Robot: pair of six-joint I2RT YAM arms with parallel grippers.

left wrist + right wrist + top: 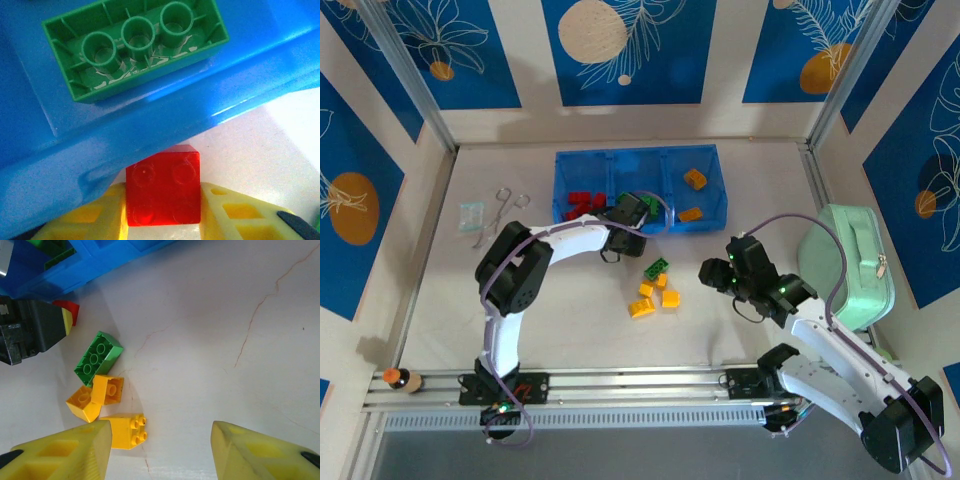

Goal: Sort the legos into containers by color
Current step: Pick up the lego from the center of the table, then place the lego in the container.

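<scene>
We see the left gripper [162,212] with its jaws clamped on a red brick [162,187] just beside the blue tray's [150,122] near wall, its fingers [235,215] cut off below. The right gripper's [160,440] jaws stand apart, empty, near a green brick [97,357] and four yellow bricks [107,389] mid-table [225,340].

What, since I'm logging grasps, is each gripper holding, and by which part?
The left gripper clamps the red brick by its two opposite side faces, studs facing the camera; the right gripper is open, holding nothing.
</scene>
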